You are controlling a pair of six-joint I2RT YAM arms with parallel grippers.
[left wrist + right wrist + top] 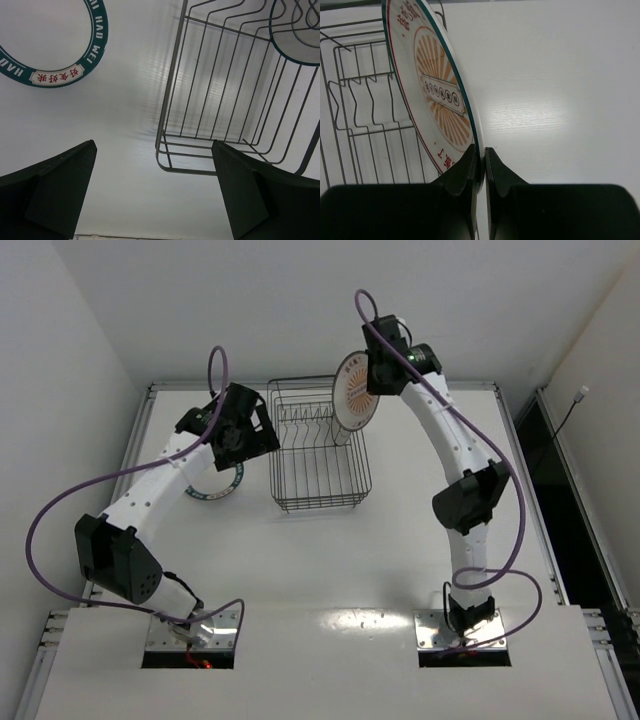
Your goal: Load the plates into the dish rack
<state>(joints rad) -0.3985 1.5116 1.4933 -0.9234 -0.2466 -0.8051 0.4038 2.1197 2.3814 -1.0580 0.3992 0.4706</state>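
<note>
My right gripper (378, 370) is shut on the right rim of the orange sunburst plate (354, 390) and holds it on edge above the far right of the dish rack (320, 508). In the right wrist view the fingers (481, 150) pinch the plate (435, 90), with the rack's tines (370, 131) to its left. My left gripper (245, 430) is open and empty, just left of the rack. A white plate with a teal rim (218, 488) lies flat on the table, partly under the left arm. The plate with the dark line motif shows among the rack wires.
In the left wrist view the open gripper (154, 165) hovers over bare table, with the teal-rimmed plate (99, 35) at upper left and the rack's near corner (170, 85) at right. A round teal-edged plate (295, 45) shows behind the rack wires.
</note>
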